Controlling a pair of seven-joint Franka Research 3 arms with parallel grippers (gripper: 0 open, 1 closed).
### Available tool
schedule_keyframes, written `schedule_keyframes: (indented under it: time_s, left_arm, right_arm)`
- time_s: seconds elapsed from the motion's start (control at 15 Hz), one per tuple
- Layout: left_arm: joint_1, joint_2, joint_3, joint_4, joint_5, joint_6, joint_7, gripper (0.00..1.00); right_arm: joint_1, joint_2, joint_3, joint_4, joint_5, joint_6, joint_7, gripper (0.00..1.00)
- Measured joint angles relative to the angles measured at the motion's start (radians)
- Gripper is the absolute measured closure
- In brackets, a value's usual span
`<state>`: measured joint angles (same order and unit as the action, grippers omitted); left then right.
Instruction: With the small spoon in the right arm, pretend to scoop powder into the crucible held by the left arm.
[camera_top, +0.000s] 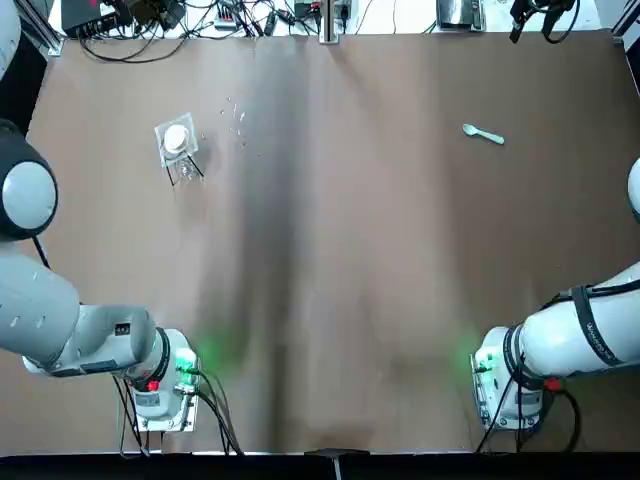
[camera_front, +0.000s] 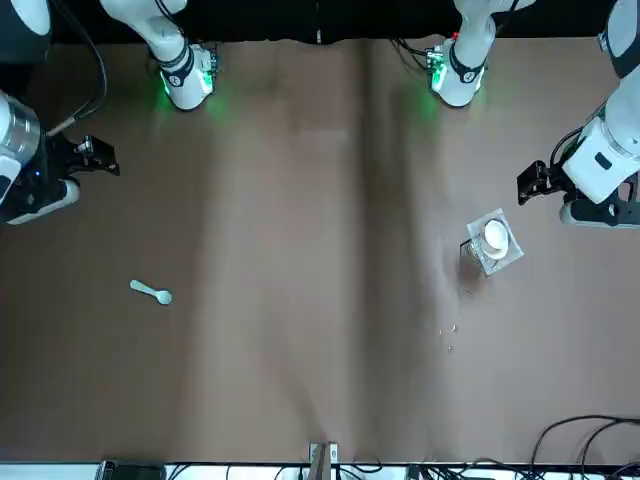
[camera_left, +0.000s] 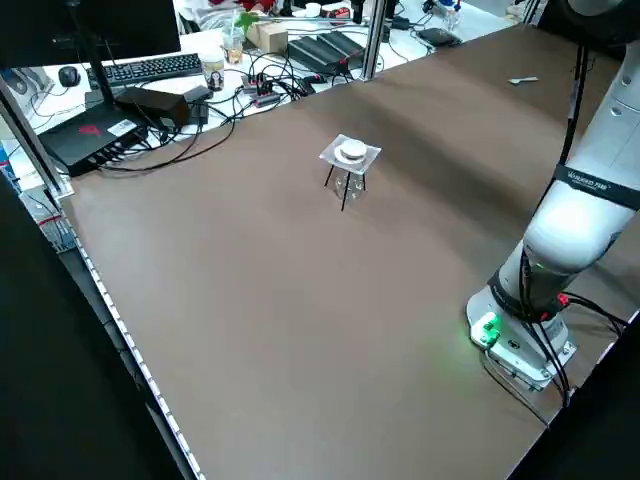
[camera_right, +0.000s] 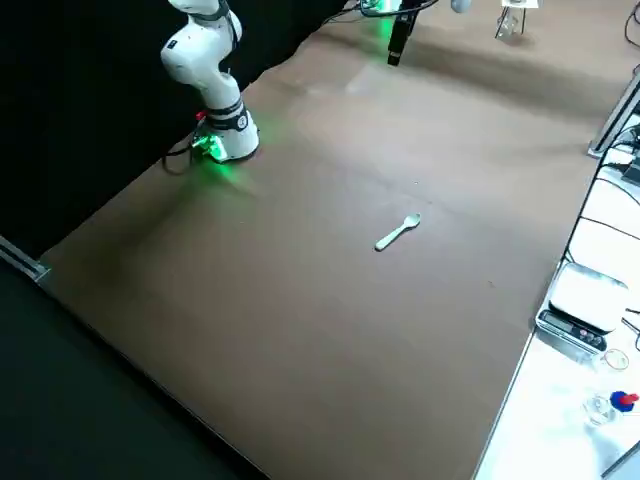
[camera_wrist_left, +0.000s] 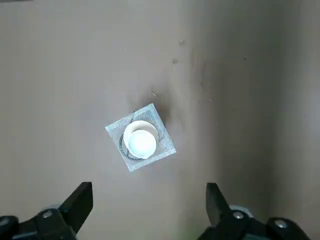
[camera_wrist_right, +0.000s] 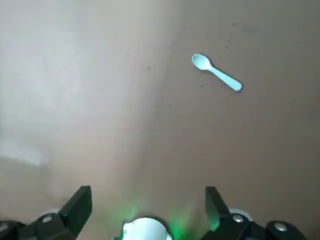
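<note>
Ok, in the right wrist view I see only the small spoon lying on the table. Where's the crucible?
Observer: The crucible sits on a stand, far left on the table, not held.
Operator: And the left end effector?
Observer: It is raised, pointing down at the crucible, open and empty.
Operator: Is the small spoon near it?
Observer: No, it lies far right, across the table.

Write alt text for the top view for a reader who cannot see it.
A white crucible on a mesh stand sits upper left on a brown table, a small spoon upper right. The left arm and right arm touch neither.
</note>
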<state>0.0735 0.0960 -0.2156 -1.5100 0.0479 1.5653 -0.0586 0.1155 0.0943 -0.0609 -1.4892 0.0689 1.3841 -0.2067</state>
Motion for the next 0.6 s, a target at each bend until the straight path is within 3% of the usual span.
schedule_keyframes:
  time_s: [0.2,0.33,0.6]
  left_arm:
    - [0.001,0.000,0.000,-0.001,0.000,0.000,0.000,0.00]
    - [0.002,0.000,0.001,-0.001,0.000,0.000,0.000,0.00]
    - [0.004,0.000,0.003,-0.001,0.000,0.000,0.000,0.00]
  right_arm:
    - [0.000,-0.020,0.001,-0.029,-0.001,0.018,0.038,0.00]
    - [-0.011,-0.078,0.006,-0.107,-0.003,0.075,0.052,0.00]
    - [-0.121,-0.149,0.138,-0.189,-0.023,0.113,0.055,0.00]
